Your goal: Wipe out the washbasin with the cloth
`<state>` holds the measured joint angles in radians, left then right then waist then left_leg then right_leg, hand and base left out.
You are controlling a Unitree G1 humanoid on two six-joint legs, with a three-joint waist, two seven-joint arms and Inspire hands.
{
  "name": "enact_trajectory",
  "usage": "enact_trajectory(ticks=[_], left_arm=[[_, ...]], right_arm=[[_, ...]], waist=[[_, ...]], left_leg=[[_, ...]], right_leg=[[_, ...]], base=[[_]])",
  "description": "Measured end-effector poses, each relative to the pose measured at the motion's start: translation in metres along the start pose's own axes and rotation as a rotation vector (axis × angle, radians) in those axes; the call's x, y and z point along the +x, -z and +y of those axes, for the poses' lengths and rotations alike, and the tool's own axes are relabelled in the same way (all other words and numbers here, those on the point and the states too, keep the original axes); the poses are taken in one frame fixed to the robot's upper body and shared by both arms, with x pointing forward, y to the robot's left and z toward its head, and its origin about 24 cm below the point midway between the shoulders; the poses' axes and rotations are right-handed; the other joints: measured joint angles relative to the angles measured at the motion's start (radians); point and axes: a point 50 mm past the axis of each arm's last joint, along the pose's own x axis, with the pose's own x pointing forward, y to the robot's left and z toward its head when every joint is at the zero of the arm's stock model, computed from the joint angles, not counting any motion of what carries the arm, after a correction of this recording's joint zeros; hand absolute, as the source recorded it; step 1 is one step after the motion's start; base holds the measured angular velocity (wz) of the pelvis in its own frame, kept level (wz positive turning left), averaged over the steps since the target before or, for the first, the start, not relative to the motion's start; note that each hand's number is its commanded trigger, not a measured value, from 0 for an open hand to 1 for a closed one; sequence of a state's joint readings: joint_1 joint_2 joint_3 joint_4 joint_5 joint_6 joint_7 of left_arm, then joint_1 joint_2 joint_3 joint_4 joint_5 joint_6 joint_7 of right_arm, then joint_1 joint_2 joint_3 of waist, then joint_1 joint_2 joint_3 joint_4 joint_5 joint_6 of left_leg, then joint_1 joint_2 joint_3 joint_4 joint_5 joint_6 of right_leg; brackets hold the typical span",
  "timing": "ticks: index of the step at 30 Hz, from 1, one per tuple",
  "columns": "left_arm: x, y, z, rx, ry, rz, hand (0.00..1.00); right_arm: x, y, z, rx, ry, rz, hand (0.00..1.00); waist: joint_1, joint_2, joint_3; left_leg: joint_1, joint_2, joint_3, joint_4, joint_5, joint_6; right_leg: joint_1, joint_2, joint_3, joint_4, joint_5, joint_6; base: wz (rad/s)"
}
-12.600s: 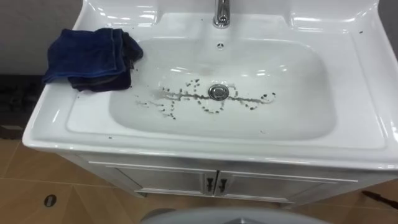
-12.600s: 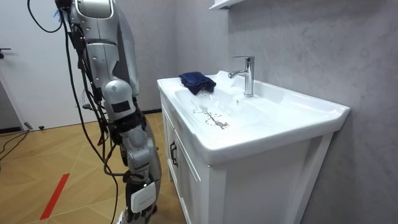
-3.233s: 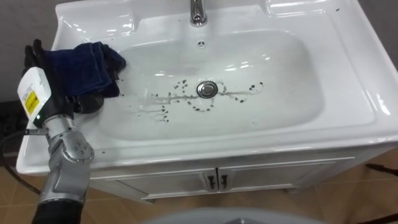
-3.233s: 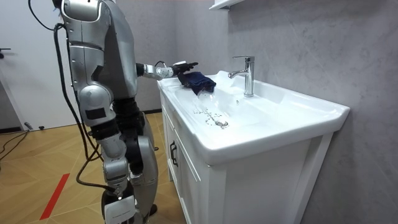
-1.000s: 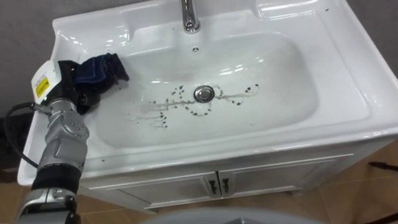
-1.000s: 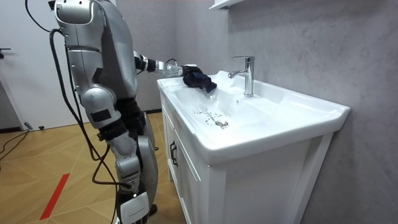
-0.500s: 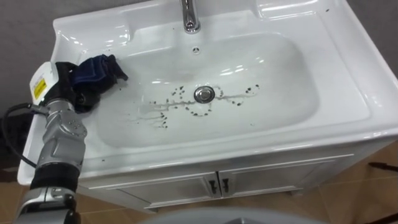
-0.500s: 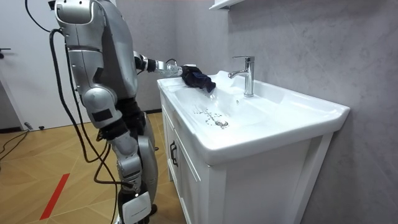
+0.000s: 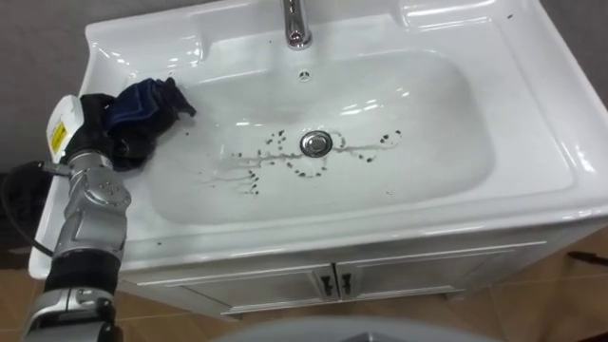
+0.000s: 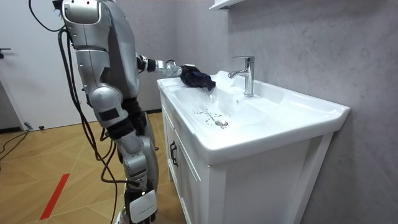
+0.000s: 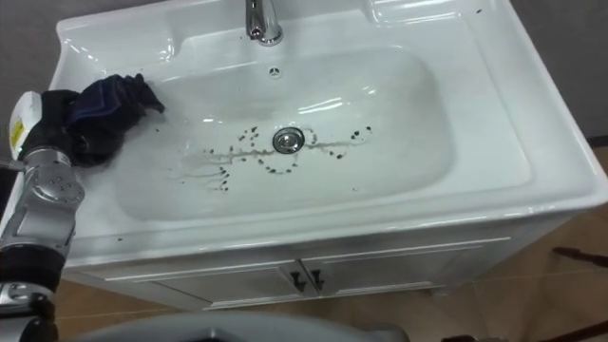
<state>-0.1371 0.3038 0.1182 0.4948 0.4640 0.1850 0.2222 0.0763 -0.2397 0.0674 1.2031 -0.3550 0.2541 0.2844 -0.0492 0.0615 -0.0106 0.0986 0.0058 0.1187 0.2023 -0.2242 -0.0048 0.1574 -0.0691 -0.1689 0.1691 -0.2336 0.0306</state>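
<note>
left hand (image 9: pixel 98 116) gripping blue cloth (image 9: pixel 142 101), speckled basin (image 9: pixel 432 123)

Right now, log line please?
left hand shut on dark blue cloth | white basin rim, left | dark specks by drain unwiped

The basin (image 9: pixel 532 123) looks like white ceramic, smooth and highly glossy, with bright highlights along its rim and bowl. Dull dark specks and a greyish smear (image 9: pixel 249 173) break the shine around the drain ring (image 9: pixel 315 142), which is polished metal. The faucet (image 9: pixel 297 27) at upper centre is mirror-bright chrome. At upper left, the dark blue towel (image 9: pixel 144 100) is thick, soft, matt cloth. The left hand (image 9: pixel 95 119) at the left edge is matt black, its forearm satin silver-grey. The cabinet doors (image 9: pixel 237 285) at the bottom are smooth white with a faint sheen. In the room view, the wall (image 10: pixel 311 43) is rough, matt grey plaster and the floor (image 10: pixel 37 180) is smooth and wood-patterned.
</note>
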Motion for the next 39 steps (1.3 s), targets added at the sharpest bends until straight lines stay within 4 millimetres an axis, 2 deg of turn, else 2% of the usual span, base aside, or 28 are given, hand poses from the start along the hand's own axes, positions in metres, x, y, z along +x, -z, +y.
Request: enact_trajectory(ticks=[2, 4, 5, 6, 8, 12, 17, 24, 31, 39], left_arm=[[-0.004, -0.004, 0.003, -0.002, -0.002, -0.03, 1.0], [-0.008, -0.01, 0.005, -0.008, -0.007, -0.065, 1.0], [-0.011, -0.015, 0.007, -0.018, -0.014, -0.092, 1.0], [-0.012, -0.017, 0.006, -0.02, -0.014, -0.103, 1.0], [-0.015, -0.028, 0.004, -0.019, -0.008, -0.154, 1.0], [-0.021, -0.052, 0.011, -0.05, -0.037, -0.266, 1.0], [-0.028, -0.071, 0.015, -0.078, -0.072, -0.379, 1.0], [-0.032, -0.077, 0.009, -0.064, -0.07, -0.421, 1.0], [-0.035, -0.078, 0.006, 0.018, -0.087, -0.458, 1.0], [-0.049, -0.065, -0.018, 0.148, 0.026, -0.463, 1.0]], right_arm=[[0.0, -0.002, 0.0, -0.004, 0.0, -0.014, 0.0], [0.0, -0.003, 0.001, -0.006, -0.001, -0.022, 0.0], [0.0, -0.004, 0.001, -0.011, 0.0, -0.029, 0.0], [0.0, -0.004, 0.001, -0.017, 0.0, -0.03, 0.0], [0.0, -0.003, 0.002, -0.024, -0.003, -0.038, 0.0], [0.001, -0.004, 0.003, -0.032, -0.003, -0.067, 0.0], [0.001, -0.001, 0.004, -0.028, -0.009, -0.066, 0.0], [0.004, 0.014, 0.01, -0.013, -0.013, -0.025, 0.0], [0.005, 0.023, 0.017, -0.008, -0.035, -0.01, 0.0], [0.005, 0.021, 0.018, 0.015, -0.06, -0.024, 0.0]], waist=[[0.0, -0.009, 0.0057], [-0.002, -0.011, 0.0073], [-0.001, -0.019, 0.0128], [0.0, -0.022, 0.0142], [0.0, -0.027, 0.0124], [-0.009, -0.019, 0.012], [-0.023, -0.012, 0.011], [-0.039, -0.018, 0.0153], [-0.038, -0.019, 0.015], [-0.058, -0.025, 0.0178]], left_leg=[[-0.006, -0.001, -0.009, 0.003, 0.0, 0.0], [-0.014, -0.001, -0.016, 0.006, 0.0, 0.0], [-0.02, -0.001, -0.019, 0.011, 0.0, 0.0], [-0.023, -0.001, -0.022, 0.014, 0.0, 0.0], [-0.044, -0.001, -0.034, 0.03, 0.0, 0.0], [-0.059, -0.001, -0.044, 0.037, 0.0, 0.0], [-0.052, -0.001, -0.044, 0.034, 0.0, 0.0], [-0.036, -0.002, -0.047, 0.033, 0.0, 0.0], [-0.032, -0.002, -0.044, 0.027, 0.0, 0.0], [-0.036, -0.001, -0.039, 0.028, 0.0, 0.0]], right_leg=[[-0.001, 0.0, -0.005, -0.001, 0.0, 0.0], [-0.004, 0.0, -0.014, -0.003, 0.0, 0.0], [-0.005, 0.001, -0.017, -0.002, 0.0, 0.0], [-0.005, 0.0, -0.02, -0.002, 0.0, 0.0], [-0.014, -0.001, -0.031, 0.002, 0.0, 0.0], [-0.015, 0.0, -0.046, 0.003, 0.002, -0.001], [-0.01, -0.001, -0.046, 0.002, 0.002, -0.001], [0.003, 0.0, -0.047, 0.002, 0.002, -0.001], [0.002, 0.0, -0.036, 0.004, 0.002, -0.001], [0.001, 0.0, -0.036, 0.003, 0.002, -0.001]], base=[[0.1], [0.14], [0.11], [0.14], [0.19], [0.09], [0.0], [0.0], [-0.01], [-0.01]])
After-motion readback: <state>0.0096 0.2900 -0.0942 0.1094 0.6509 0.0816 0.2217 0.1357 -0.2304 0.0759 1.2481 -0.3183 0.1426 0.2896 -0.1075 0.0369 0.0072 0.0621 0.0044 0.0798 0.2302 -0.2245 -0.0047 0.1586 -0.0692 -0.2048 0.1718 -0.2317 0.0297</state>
